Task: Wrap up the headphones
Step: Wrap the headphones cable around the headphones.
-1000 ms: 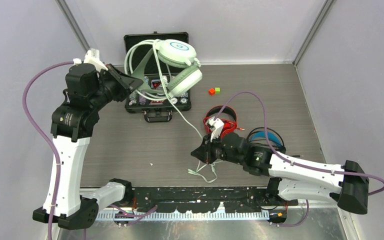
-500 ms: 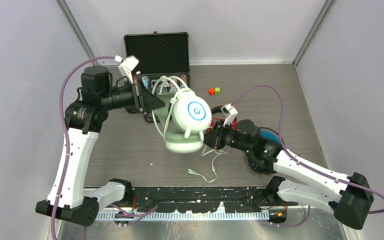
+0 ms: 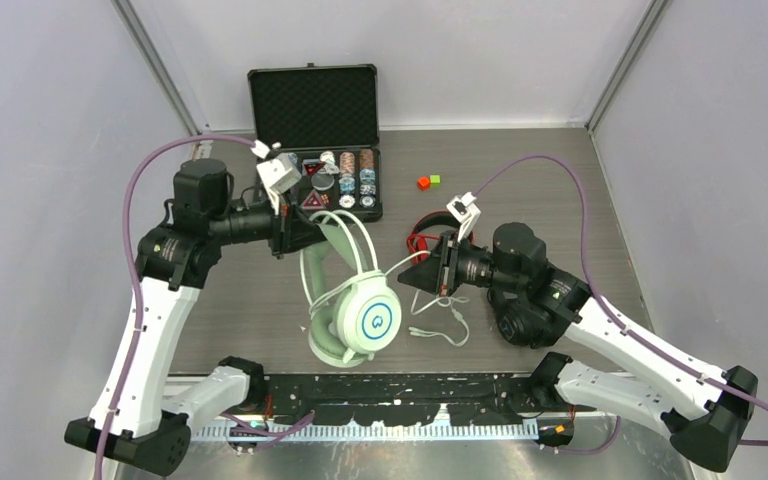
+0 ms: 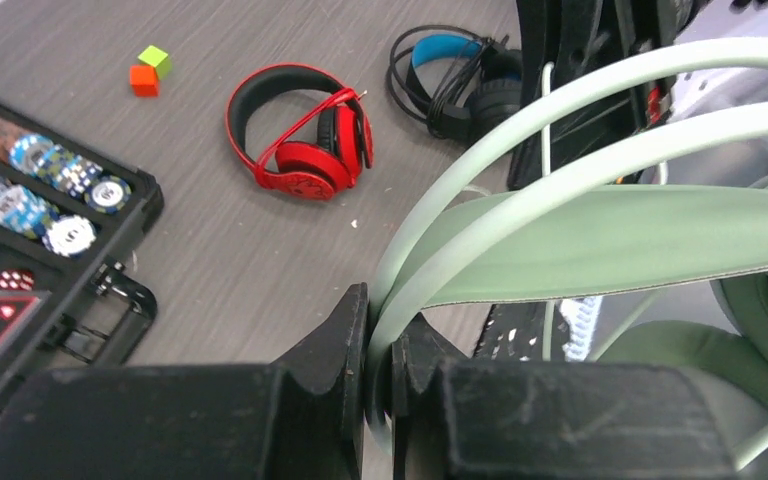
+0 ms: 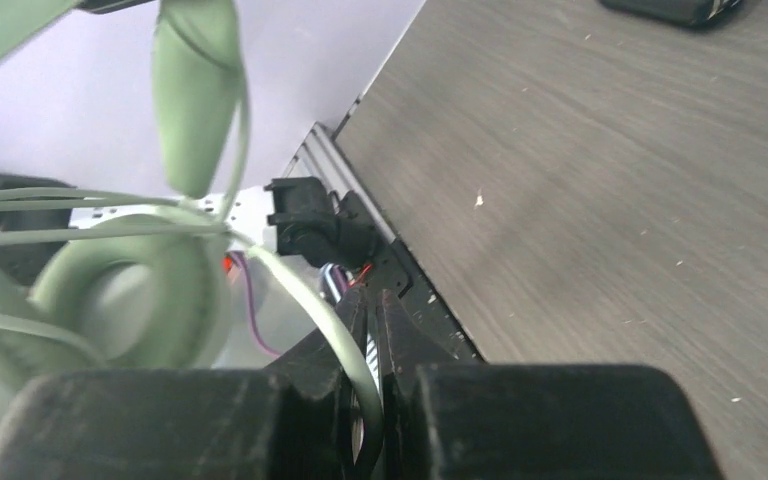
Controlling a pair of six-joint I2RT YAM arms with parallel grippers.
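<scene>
Grey table point(image 3: 260, 290); three headphones point(image 3: 365, 320); two cubes point(image 3: 423, 183).

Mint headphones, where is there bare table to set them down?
The table is bare between the left arm and the mint headphones, toward the near edge, and in the far right corner past the two cubes. It is crowded around the right gripper, with the red headphones and trailing cable.

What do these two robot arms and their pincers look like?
The left arm and right arm have white shells, black motor joints and black bases. A purple cable loops along each. Each ends in a black gripper, the left gripper and right gripper, with two wedge-shaped fingers and a small white camera block on top.
</scene>
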